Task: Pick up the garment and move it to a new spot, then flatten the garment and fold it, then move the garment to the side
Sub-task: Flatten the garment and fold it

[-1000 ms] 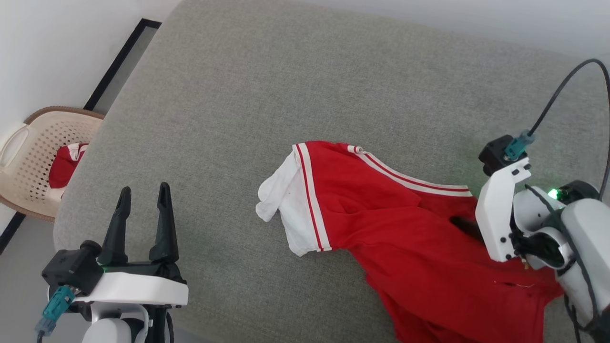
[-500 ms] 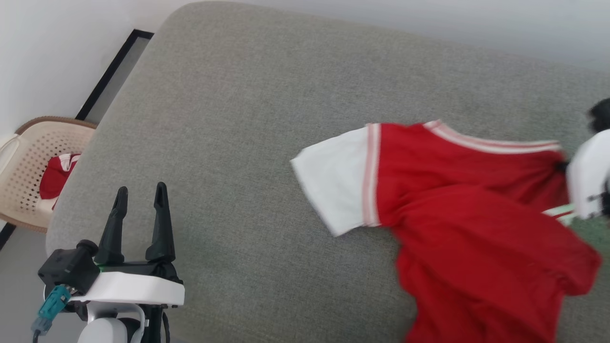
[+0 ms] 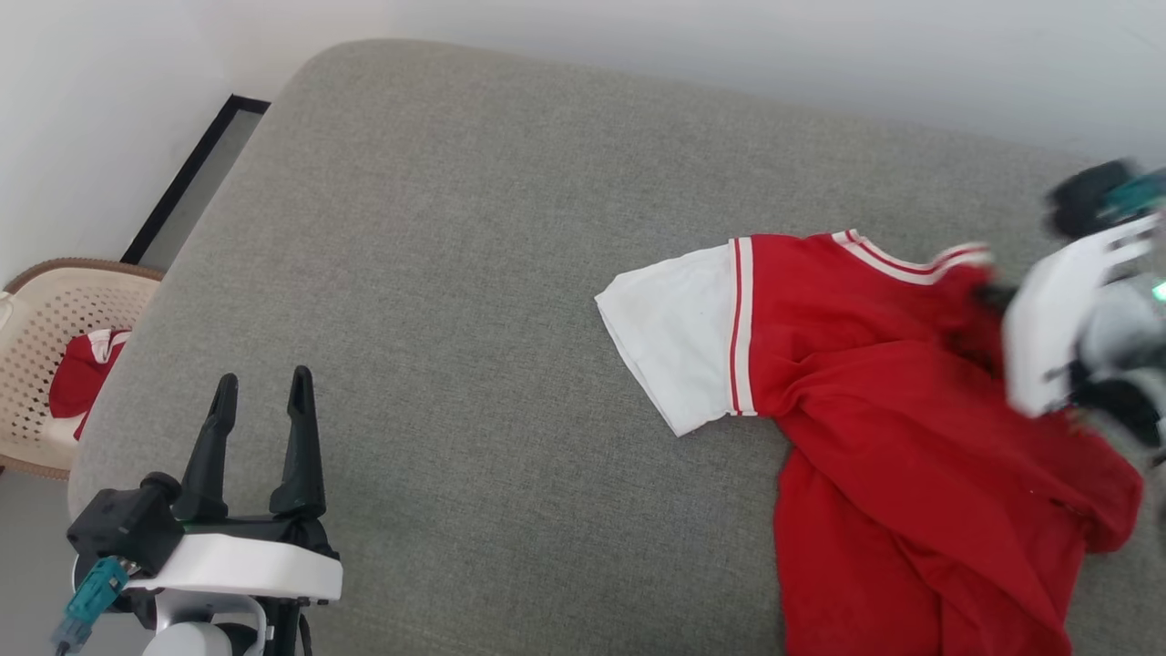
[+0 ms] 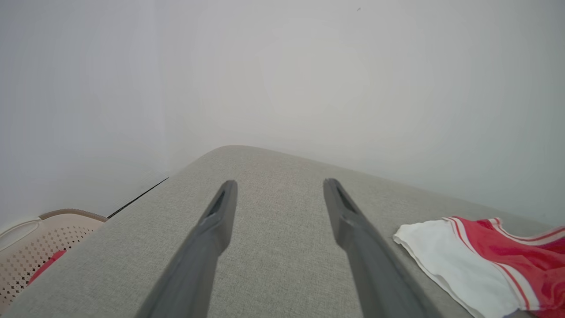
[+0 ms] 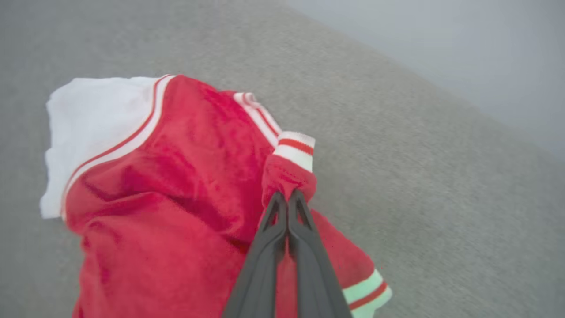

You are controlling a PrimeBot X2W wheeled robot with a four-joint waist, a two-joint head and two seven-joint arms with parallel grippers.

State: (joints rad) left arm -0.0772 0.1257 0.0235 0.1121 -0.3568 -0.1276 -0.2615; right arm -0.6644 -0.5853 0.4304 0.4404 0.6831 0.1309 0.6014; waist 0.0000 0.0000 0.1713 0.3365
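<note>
The robot's right gripper [image 5: 287, 196] has its two dark fingers pressed together on a bunched fold of the garment [image 3: 911, 437], pinching red cloth just below a white-and-red striped band [image 5: 295, 151]. Fabric is drawn up to the tips and falls away on both sides. In the head view that arm's pale wrist is blurred at the far right, its fingers hidden in the red folds. The garment lies on the right part of a grey upholstered surface [image 3: 455, 273]. Its red body is rumpled and trails towards the near edge, and one white sleeve [image 3: 683, 333] is spread flat, pointing left towards the middle. A second striped cuff [image 5: 366, 289] shows on the near side of the fingers in the right wrist view. Well apart at the near left, the left gripper [image 3: 262, 383] hangs over the surface's near-left corner with its fingers spread wide and nothing between them. A stretch of grey upholstery separates it from the sleeve. Off the surface's left edge sits a pale perforated basket [image 3: 36, 328] holding a red-and-white cloth [image 3: 82, 374]. Beyond the basket a dark strip [image 3: 196, 164] runs along the foot of a white wall [image 3: 638, 36], which also backs the surface's far side.
</note>
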